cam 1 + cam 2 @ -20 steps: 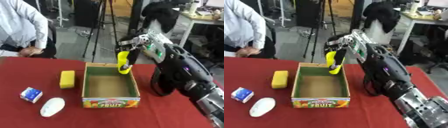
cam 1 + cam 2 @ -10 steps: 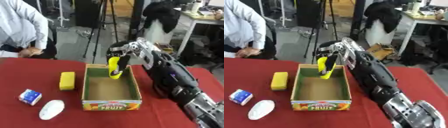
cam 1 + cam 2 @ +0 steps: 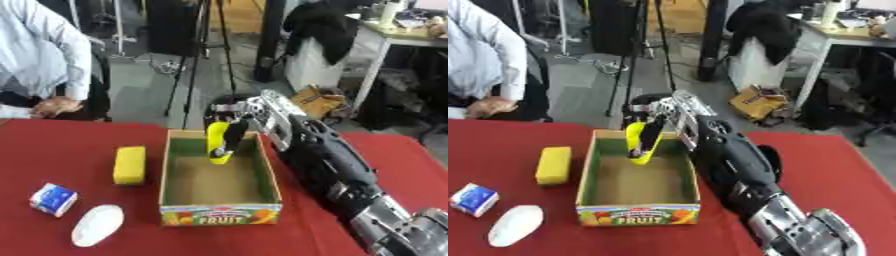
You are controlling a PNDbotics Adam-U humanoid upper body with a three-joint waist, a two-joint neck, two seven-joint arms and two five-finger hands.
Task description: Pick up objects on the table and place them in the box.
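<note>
1. Your right hand (image 3: 234, 116) is closed around a yellow cup, fingers curled over its upper end. The object hangs below the hand, long axis close to vertical, lower tip pointing down.

2. The object hangs over the far end of the fruit box (image 3: 219, 212), inside the line of the rim. Its lower tip appears to sit below the rim level and above the box floor; whether it touches the floor cannot be told from these views.

3. The coming move turns on this relation: the box floor lies straight below the object. Judged from this, release needs only a short descent or an opening of the fingers, with no sideways travel.

4. Your left hand shows in neither view. The right arm is the only one near the box.

5. Remaining items lie to the left of the box on the red tablecloth (image 3: 52, 240): a yellow sponge (image 3: 129, 164) just beside the box wall, a blue-and-white carton (image 3: 53, 199) farther left, and a white oval object (image 3: 97, 225) near the front edge. All three stand apart from each other.

6. Beyond the table, a person sits at the far left, clear of the task's things. Tripod legs and office furniture fill the background.
</note>
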